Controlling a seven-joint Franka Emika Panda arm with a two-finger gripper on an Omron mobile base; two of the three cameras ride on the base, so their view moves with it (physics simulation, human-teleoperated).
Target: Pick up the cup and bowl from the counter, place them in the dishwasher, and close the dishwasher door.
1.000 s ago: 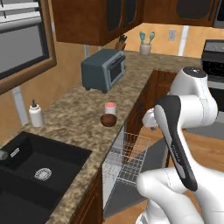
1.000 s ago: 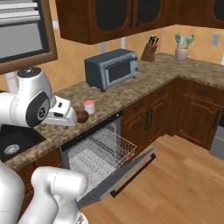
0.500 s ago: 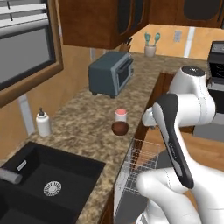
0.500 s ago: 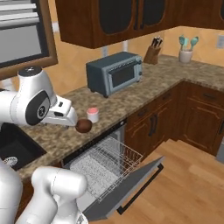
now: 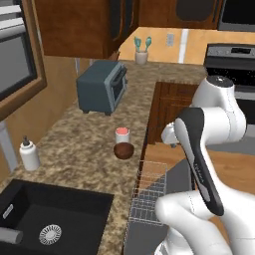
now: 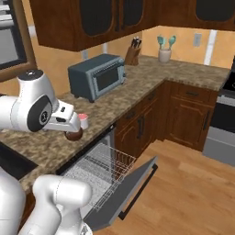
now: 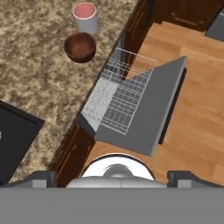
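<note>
The whitish cup [image 5: 122, 135] with its pink-red inside stands on the granite counter [image 5: 84, 144] near the front edge. The dark brown bowl [image 5: 123, 150] sits right beside it, on the sink side. In the hand view the cup [image 7: 85, 17] and bowl [image 7: 80, 47] lie at the upper left, far from my gripper [image 7: 113, 178], which is open and empty. The dishwasher door [image 7: 157, 109] hangs open under the counter edge, and the grey wire rack [image 7: 120, 96] is pulled out over it. In the right base view my arm partly covers the bowl [image 6: 73, 136].
A blue-grey toaster oven [image 5: 102, 87] stands further along the counter. A white soap bottle [image 5: 29, 154] stands by the black sink [image 5: 50, 224]. A utensil holder [image 6: 164, 50] and knife block [image 6: 133, 55] sit at the back corner, and the oven range [image 5: 234, 55] is beyond. Wooden floor [image 6: 193, 183] lies beside the door.
Both base views have shifted as the base moved, so the cup, bowl and open dishwasher now sit a little further left and lower in view. The gripper stays open; cup and bowl have not moved on the counter.
</note>
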